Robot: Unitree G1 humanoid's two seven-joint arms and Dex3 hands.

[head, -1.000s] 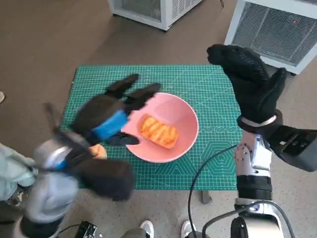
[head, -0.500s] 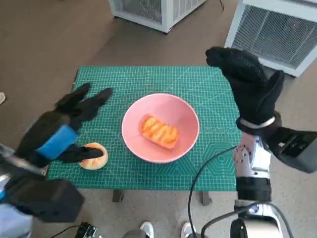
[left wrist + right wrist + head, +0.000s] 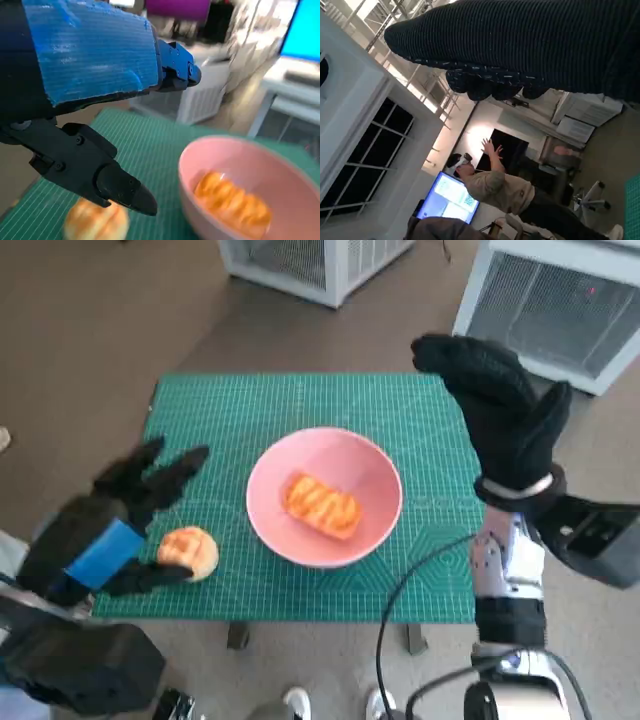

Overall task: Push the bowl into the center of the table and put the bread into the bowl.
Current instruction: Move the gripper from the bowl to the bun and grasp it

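A pink bowl (image 3: 372, 475) stands in the middle of the green cutting mat (image 3: 260, 400), with an oblong toasted bread (image 3: 320, 505) inside it. A round bun (image 3: 188, 552) lies on the mat near its front left corner. My left hand (image 3: 110, 525) hovers over that corner, fingers spread, its thumb just beside the bun, holding nothing. In the left wrist view the bun (image 3: 95, 222) shows under the thumb, with the bowl (image 3: 200, 220) and the bread (image 3: 232, 202) beyond. My right hand (image 3: 500, 415) is raised upright off the table's right edge, fingers apart and empty.
White slatted units (image 3: 560, 305) stand on the floor behind the table, another (image 3: 310, 260) at the back centre. A black cable (image 3: 395, 615) loops off the front right edge. In the right wrist view a person (image 3: 500, 187) stands with a hand raised.
My left hand has drawn back from the bowl's left rim to the front left corner of the mat, uncovering the round bun. The right hand has barely moved.
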